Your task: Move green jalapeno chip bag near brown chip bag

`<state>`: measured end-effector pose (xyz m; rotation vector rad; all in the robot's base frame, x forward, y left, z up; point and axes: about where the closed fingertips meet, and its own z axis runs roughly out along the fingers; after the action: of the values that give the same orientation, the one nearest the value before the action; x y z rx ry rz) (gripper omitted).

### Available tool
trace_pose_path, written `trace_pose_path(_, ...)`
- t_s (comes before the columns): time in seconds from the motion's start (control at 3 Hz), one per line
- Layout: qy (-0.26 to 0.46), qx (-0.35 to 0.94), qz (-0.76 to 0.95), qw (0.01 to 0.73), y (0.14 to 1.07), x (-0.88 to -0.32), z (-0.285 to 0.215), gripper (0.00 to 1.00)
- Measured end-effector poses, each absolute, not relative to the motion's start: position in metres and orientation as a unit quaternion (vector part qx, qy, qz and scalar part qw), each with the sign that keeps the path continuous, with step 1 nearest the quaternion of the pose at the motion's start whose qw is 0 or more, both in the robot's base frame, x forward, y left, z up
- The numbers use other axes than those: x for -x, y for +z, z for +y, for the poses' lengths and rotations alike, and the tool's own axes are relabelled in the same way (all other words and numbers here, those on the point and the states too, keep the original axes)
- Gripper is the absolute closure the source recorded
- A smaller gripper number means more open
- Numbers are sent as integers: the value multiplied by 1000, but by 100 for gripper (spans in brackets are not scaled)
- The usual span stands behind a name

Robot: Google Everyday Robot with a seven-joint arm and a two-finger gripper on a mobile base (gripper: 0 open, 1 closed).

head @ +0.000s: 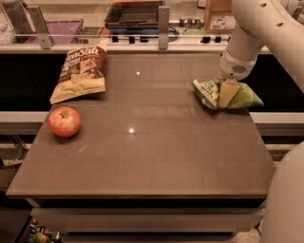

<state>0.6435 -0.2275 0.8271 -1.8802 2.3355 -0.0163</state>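
The green jalapeno chip bag (207, 93) lies crinkled near the right edge of the brown table (152, 156). My gripper (227, 93) comes down from the arm at the upper right and is shut on the middle of this bag, with one cream finger (228, 91) showing across its front. The bag is at table level. The brown chip bag (80, 72), dark brown on top and tan below, lies flat at the far left of the table, well apart from the green bag.
A red apple (64, 121) sits on the table's left side, in front of the brown bag. A counter with a rail, a dark tray (135, 13) and a cardboard box (219, 15) runs behind the table. My arm's white body (285, 199) fills the lower right.
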Motion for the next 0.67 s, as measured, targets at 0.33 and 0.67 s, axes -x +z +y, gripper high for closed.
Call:
trace_pose_path(0.33, -5, 634, 769, 79, 829, -653, -220, 100)
trace_pose_path(0.67, -14, 648, 756, 88, 844, -671, -205, 100)
